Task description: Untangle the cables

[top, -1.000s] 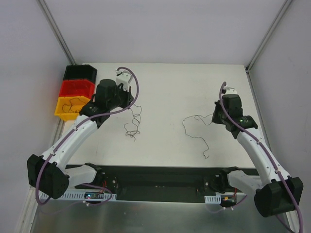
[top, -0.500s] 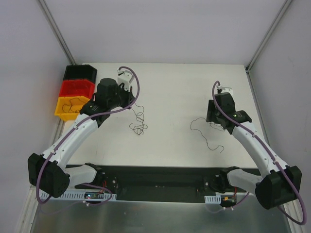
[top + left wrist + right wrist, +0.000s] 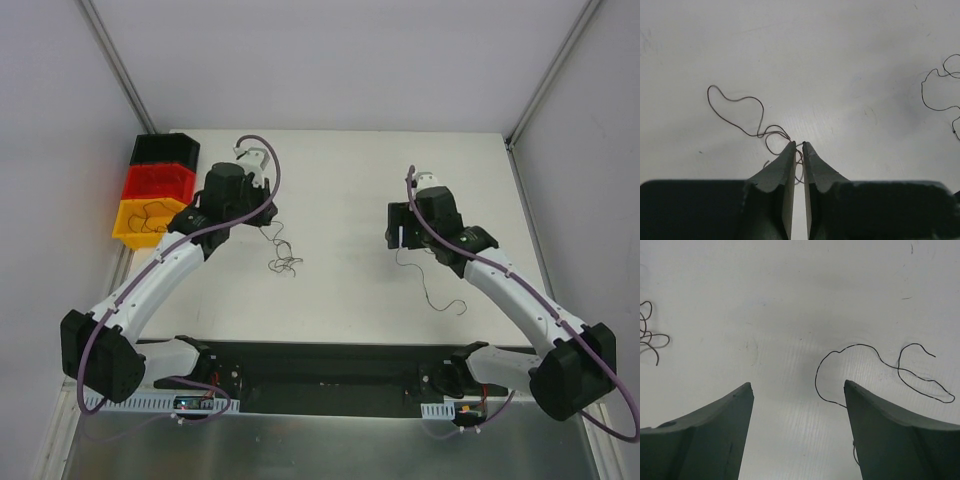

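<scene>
On the desk [image 3: 340, 170]: left end effector [image 3: 797, 145] just starting to open over the tangle [image 3: 762, 112]. Right end effector [image 3: 797, 385] gapes wide, empty, over a lone cable [image 3: 860, 344]. Mid-separation, I'd say. Next, the right should grip another strand.

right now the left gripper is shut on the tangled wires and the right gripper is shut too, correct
Not quite. The left gripper is just starting to open over the tangled wires, and the right gripper is open: the right wrist view shows its fingers spread wide apart, holding nothing.
</scene>
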Robot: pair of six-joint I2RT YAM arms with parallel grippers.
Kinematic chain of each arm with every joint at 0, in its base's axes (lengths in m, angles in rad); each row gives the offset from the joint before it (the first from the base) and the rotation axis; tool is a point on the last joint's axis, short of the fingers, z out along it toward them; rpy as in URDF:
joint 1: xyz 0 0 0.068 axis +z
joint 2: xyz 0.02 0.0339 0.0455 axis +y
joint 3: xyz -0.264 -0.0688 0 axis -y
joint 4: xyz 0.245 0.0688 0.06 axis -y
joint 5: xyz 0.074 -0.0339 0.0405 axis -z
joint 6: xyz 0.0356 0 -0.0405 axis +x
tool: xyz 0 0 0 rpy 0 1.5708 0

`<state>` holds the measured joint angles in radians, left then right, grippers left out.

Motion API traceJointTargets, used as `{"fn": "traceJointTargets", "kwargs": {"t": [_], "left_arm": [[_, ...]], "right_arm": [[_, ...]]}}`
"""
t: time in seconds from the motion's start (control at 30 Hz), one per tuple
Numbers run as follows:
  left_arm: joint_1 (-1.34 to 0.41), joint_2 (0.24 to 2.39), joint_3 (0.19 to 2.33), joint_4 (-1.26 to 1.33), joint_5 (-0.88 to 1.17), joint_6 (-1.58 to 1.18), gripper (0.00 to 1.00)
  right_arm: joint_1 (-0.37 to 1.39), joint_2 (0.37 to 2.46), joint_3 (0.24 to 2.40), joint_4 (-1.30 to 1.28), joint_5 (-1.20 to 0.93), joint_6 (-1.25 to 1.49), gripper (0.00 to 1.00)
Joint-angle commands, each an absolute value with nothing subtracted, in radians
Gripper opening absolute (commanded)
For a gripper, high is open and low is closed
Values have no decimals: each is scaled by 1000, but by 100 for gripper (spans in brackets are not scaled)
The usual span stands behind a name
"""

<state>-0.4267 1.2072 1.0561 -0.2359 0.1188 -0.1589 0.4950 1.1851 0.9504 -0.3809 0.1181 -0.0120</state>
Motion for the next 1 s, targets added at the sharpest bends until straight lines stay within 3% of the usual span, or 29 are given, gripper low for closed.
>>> {"fn": "traceJointTargets", "kwargs": {"t": [0.0,0.07,0.1,0.17,0.2,0.23,0.3,0.43,0.6,0.87,0.93,0.97], "left_arm": [[-434,1238,1014,-304,72,-362,8],[-433,1255,982,-308,104,-414,8],[-433,1261,974,-308,130,-432,15],[-433,1270,956,-308,164,-483,39],[-433,1281,954,-304,164,-506,57],[-433,1305,962,-302,182,-505,66],[-434,1383,1015,-330,271,-450,98],[-443,1610,1190,-457,327,-281,99],[-489,1847,1414,-708,189,13,97],[-563,1939,1424,-776,42,252,98],[-563,1962,1428,-782,6,249,92],[-563,1971,1430,-784,-26,249,85]], "right_arm": [[499,1132,910,-304,133,-89,76],[499,1108,878,-273,138,-91,77],[499,1095,861,-258,132,-86,77],[497,1077,829,-227,103,-77,77],[499,1069,813,-215,89,-71,77],[497,1063,804,-209,80,-64,77],[499,1049,792,-201,58,-52,77],[499,1008,767,-183,41,-45,78],[495,925,736,-166,44,-44,79],[497,874,715,-144,41,-43,81],[497,880,715,-141,28,-37,82],[497,885,713,-138,25,-34,81]]}}
